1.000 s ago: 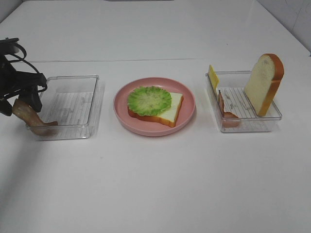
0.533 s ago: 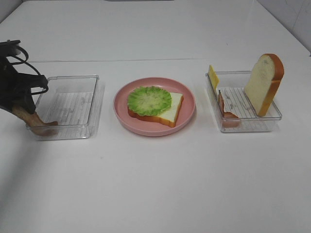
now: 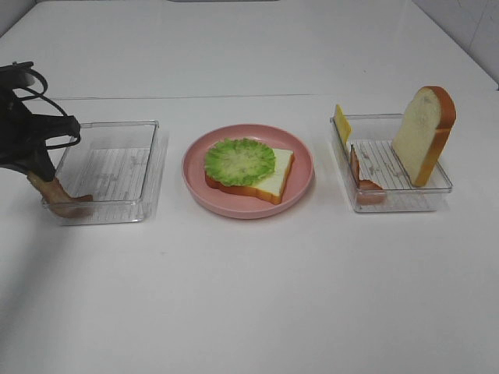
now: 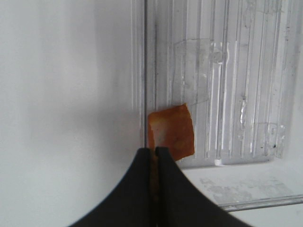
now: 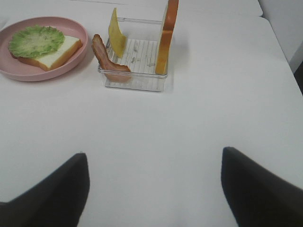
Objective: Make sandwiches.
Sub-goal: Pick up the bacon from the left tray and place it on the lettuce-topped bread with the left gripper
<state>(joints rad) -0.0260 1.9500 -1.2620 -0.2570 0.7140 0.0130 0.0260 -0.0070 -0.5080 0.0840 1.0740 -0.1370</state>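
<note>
While clamped shut at far left, grips the upper end of a bacon strip [image 3: 62, 201] with the left end effector [image 3: 40, 173], jaws pressed together on it in the left wrist view. Has the strip's lower end resting inside the left tray [image 3: 156, 152], at its near left corner beside the wall. Shows, mid-bench [image 3: 249, 296], a pink plate [image 3: 304, 167] bearing a flat bread slice [image 3: 277, 183] topped by a lettuce leaf [image 3: 240, 161]. Holds, in the right tray [image 3: 437, 188], a cheese slice [image 3: 341, 123] and a second bacon strip [image 3: 360, 178] leaning at the left wall, plus an upright bread slice [image 3: 421, 132] tilted toward the right side. Hangs the right end effector [image 5: 152, 161] wide open above bare bench, well apart from that tray, gripping nothing.
</note>
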